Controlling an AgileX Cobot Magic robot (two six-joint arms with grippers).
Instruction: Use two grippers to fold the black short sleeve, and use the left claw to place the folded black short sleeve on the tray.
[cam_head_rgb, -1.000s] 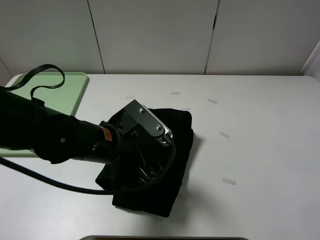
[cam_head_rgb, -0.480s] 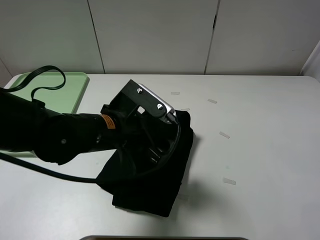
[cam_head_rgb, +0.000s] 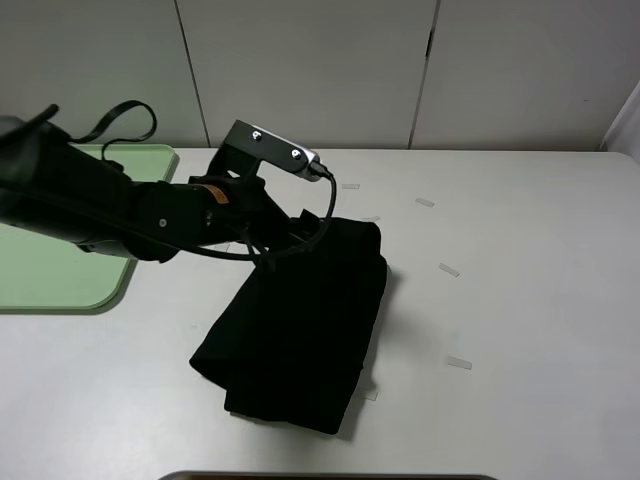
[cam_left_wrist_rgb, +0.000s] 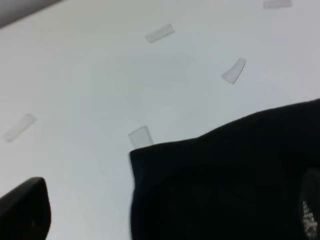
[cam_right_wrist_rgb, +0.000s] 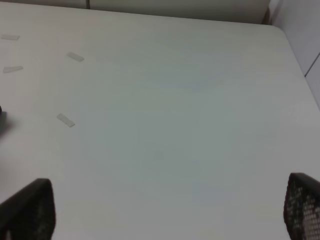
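White tabletop (cam_head_rgb: 520, 300), matte, with several small pale tape strips (cam_head_rgb: 458, 362) stuck to it beyond the shirt. Behind the table stands a wall of pale panels (cam_head_rgb: 310, 70) with vertical seams.

The shirt (cam_head_rgb: 300, 330) lies folded on the table as a long dark bundle. In the high view its long axis runs on a diagonal, from the near end at the table's front up to the far end near the middle of the table. The far end looks squared off; the near end is a little ragged, with a layer edge showing. No tag is visible.

The left claw (cam_head_rgb: 290, 225) hangs over the shirt's far end, the arm reaching in from the tray side. Most of the shirt stretches away from the claw toward the front edge. Whether the claw touches the cloth cannot be told from the high view. In the left wrist view the shirt (cam_left_wrist_rgb: 230, 185) fills the space just under and ahead of the claw, a folded corner showing beside a tape strip (cam_left_wrist_rgb: 140, 135). One dark fingertip (cam_left_wrist_rgb: 25, 210) shows at the edge of that view, standing well out to the side: jaws wide, nothing between them.

The tray (cam_head_rgb: 60, 250) sits behind the left arm, well apart from the shirt, at the table's far left corner.

The right gripper (cam_right_wrist_rgb: 165, 210) shows only in its own wrist view: two dark fingertips (cam_right_wrist_rgb: 27, 210) far apart over bare table, spread wide and gripping nothing.
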